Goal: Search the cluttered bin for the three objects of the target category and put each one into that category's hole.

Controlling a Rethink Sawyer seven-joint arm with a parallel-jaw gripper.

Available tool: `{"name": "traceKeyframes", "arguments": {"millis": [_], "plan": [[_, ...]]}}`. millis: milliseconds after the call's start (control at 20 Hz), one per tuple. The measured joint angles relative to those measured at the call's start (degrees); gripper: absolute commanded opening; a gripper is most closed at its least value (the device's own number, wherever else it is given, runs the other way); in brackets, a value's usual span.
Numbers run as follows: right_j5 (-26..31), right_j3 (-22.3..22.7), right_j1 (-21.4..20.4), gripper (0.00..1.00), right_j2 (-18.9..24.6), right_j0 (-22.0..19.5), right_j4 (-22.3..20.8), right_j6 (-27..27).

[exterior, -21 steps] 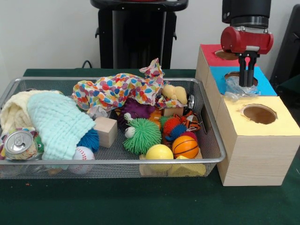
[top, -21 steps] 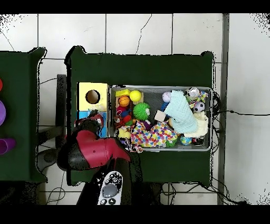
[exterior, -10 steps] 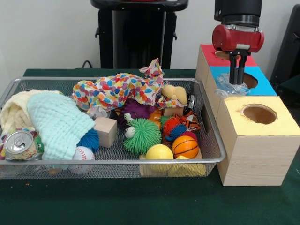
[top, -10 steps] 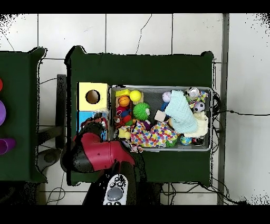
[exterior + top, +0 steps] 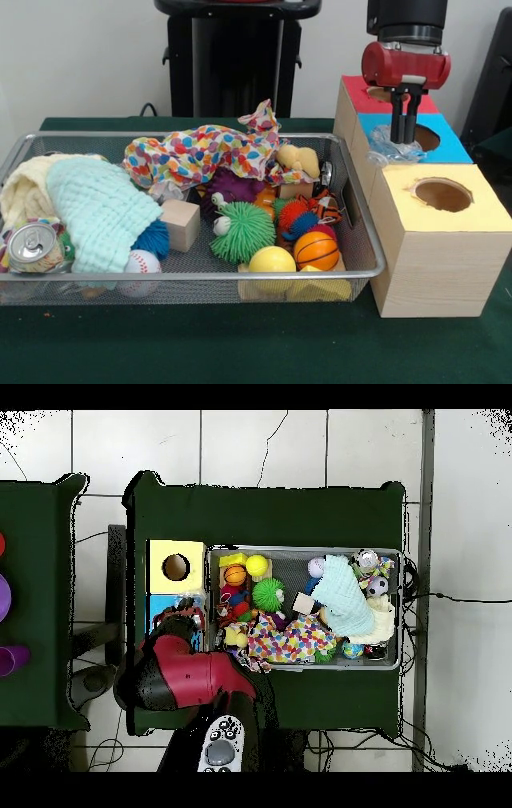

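Observation:
My gripper hangs over the left part of the blue box top, shut on a crumpled piece of clear plastic. The plastic rests at the blue top's left edge, beside the blue box's hole, which is partly hidden behind the fingers. Behind it is the red box, in front the yellow box with its open hole. In the overhead view the red arm covers the gripper and most of the blue box; the yellow box shows.
The wire mesh bin holds a spotted cloth, a mint towel, a can, a wooden block, a green spiky ball, a basketball, a yellow ball and a baseball.
The gripper moved left with the clear plastic, from above the blue hole to the blue top's left edge. Almost nothing shifted in the last half second.

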Motion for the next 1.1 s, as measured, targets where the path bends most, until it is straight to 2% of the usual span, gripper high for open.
{"name": "traceKeyframes", "arguments": {"millis": [1100], "plan": [[0.0,3.9,-1.2,0.00,-0.1,0.5,6.8,0.0]]}}
